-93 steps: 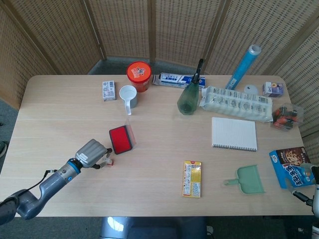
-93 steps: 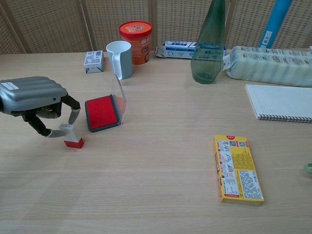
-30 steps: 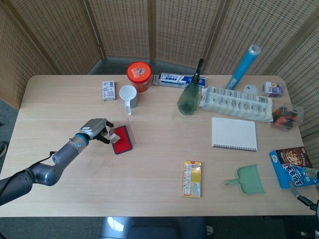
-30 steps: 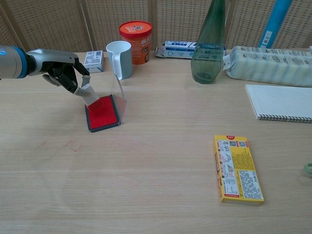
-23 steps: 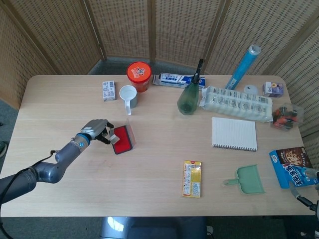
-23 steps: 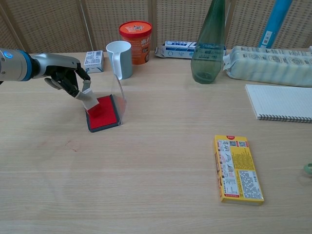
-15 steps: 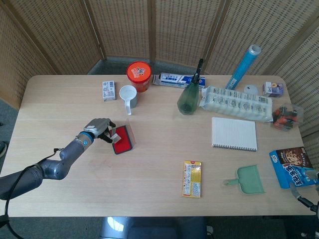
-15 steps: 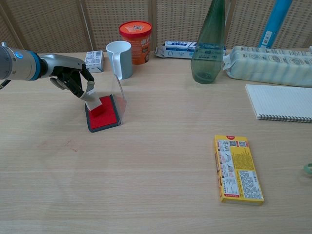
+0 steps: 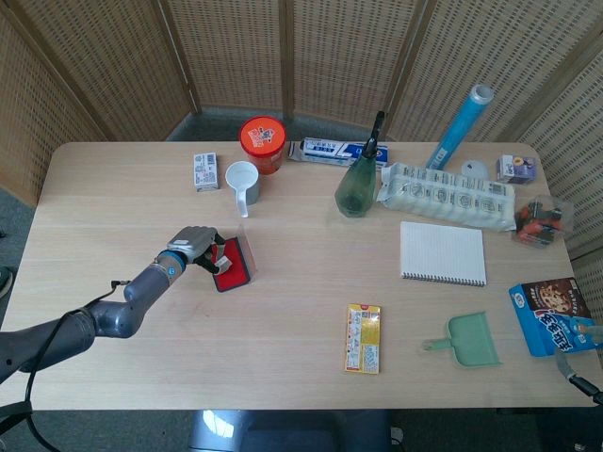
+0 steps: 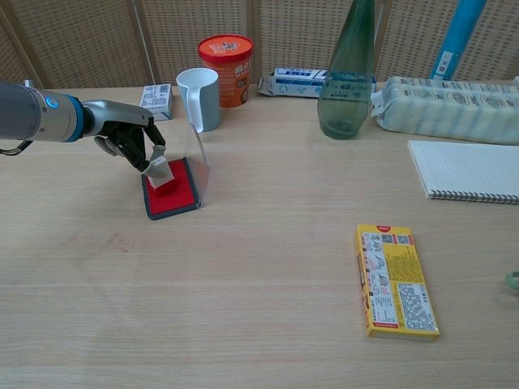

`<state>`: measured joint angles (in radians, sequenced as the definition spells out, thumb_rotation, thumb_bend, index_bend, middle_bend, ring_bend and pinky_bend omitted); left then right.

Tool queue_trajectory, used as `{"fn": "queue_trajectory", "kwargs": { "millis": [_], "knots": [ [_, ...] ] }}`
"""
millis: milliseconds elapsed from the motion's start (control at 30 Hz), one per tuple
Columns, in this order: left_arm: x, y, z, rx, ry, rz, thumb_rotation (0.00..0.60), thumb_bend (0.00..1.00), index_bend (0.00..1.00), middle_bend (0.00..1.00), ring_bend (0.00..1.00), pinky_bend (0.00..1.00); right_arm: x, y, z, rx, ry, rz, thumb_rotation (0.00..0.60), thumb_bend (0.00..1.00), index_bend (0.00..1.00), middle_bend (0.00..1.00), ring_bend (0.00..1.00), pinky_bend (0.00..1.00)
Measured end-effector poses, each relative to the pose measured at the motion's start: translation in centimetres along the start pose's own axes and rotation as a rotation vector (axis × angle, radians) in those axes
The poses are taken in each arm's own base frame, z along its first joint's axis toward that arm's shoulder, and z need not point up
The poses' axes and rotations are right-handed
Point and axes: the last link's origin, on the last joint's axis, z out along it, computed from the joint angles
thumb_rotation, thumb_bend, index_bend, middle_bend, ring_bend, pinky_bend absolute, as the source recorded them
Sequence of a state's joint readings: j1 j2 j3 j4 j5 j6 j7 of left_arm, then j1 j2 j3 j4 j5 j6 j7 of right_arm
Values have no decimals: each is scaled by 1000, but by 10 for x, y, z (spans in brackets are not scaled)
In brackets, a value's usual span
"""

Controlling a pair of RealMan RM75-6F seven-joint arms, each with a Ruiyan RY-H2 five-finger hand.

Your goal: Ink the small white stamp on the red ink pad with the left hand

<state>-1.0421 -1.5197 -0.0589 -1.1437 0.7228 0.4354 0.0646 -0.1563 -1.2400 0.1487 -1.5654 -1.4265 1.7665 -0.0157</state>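
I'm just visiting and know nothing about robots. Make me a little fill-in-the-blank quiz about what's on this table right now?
1. The left hand holds a small white stamp down on the ink pad, whose colour is ____.
2. The clear lid of the ink pad stands ____.
3. Behind the ink pad stands a white mug, and beside it a tub with a lid coloured ____.
4. The yellow box lies flat on the ____.

Missing words: red; open; red; table
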Motion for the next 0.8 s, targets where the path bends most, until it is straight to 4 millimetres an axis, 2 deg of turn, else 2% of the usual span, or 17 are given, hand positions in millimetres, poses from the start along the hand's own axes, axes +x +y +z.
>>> {"fn": "queue_trajectory", "kwargs": {
  "millis": [267, 467, 667, 800],
  "knots": [
    [2, -1, -1, 5, 12, -2, 545, 326, 788, 1000, 1000, 1000, 0, 0, -1, -2, 2, 9, 339, 278, 412, 486, 608, 550],
    [14, 7, -7, -25, 45, -27, 542, 326, 787, 1000, 1000, 1000, 1, -1, -1, -3, 6, 12, 338, 278, 412, 485, 608, 550],
    [24, 17, -28, -84, 57, -27, 540, 324, 788, 1000, 1000, 1000, -2, -3, 0, 4, 2, 25, 340, 279, 412, 486, 609, 550],
    [22, 21, -51, -132, 49, -21, 540, 324, 787, 1000, 1000, 1000, -5, -7, 2, 14, -2, 34, 343, 279, 412, 486, 610, 550]
  ]
}}
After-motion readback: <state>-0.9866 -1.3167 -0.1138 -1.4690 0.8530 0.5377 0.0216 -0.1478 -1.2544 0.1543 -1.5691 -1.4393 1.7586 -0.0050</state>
